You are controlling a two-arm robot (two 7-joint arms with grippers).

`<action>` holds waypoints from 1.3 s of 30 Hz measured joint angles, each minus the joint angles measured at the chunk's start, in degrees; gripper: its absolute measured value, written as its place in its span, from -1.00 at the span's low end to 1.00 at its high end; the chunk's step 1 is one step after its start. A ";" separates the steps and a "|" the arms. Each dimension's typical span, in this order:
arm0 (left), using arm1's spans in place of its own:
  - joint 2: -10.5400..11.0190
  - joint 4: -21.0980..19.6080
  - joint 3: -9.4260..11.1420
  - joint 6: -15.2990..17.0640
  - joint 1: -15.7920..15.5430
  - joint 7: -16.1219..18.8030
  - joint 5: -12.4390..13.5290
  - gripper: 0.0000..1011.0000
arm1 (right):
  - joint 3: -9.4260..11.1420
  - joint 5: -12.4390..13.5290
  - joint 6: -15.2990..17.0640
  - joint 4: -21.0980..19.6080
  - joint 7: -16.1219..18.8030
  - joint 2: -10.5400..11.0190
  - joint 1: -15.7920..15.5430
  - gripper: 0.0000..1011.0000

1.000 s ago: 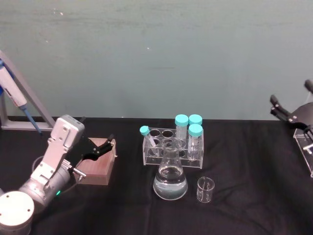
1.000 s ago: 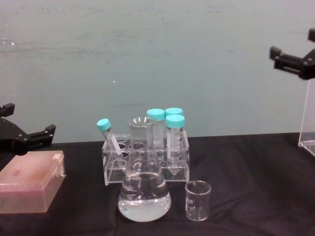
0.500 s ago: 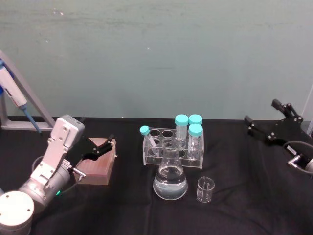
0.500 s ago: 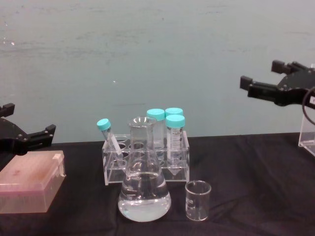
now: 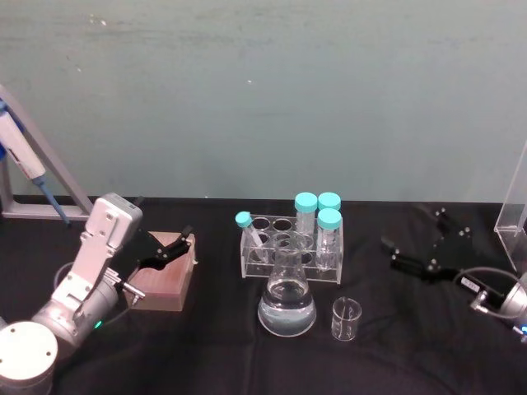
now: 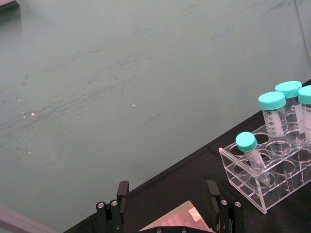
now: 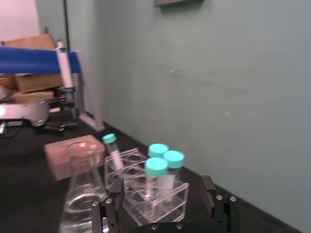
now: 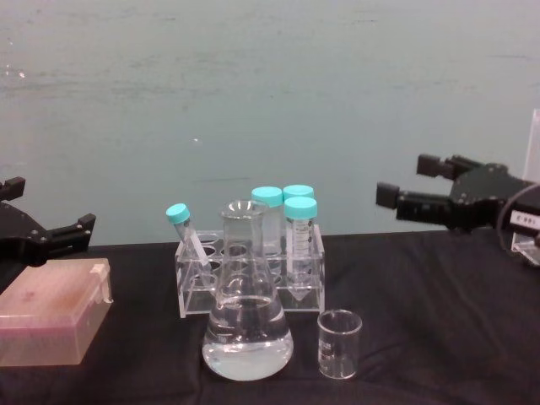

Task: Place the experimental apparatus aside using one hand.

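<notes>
Black cloth covers the table (image 5: 412, 362) before a plain teal wall, with the labware grouped at its centre. One clear acrylic tube rack (image 5: 262, 262) holds four teal-capped tubes (image 5: 306, 216): three stand upright at its right end, and one leans at its left end. One conical flask (image 5: 286, 303), about a third full of clear liquid, stands just in front of the rack. One small empty beaker (image 5: 347, 319) stands just to the flask's right, apart from it. The right gripper (image 5: 414, 230) hovers above the table to the right of the rack, near it but touching nothing, its two black fingers (image 8: 396, 197) spread wide and pointing toward the tubes. The left gripper (image 5: 163, 219) is parked at the table's left side, jaws likewise spread and empty, over one brown box (image 5: 169, 280). One blue-and-white pipette (image 5: 23, 152) hangs on a stand at the far left. One clear acrylic panel (image 5: 515, 216) rises at the right edge.
</notes>
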 joint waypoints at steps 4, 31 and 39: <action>0.00 0.00 0.00 0.00 0.00 0.00 0.00 0.98 | -1.73 0.67 -0.04 1.39 2.45 0.51 0.68 0.98; 0.00 0.00 0.00 0.00 0.00 0.00 0.00 0.98 | -10.86 -0.23 -3.04 10.78 8.82 1.31 6.36 0.98; 0.00 0.00 0.00 0.00 0.00 0.00 0.00 0.98 | -12.76 -0.29 -3.32 13.14 8.89 0.85 7.96 0.98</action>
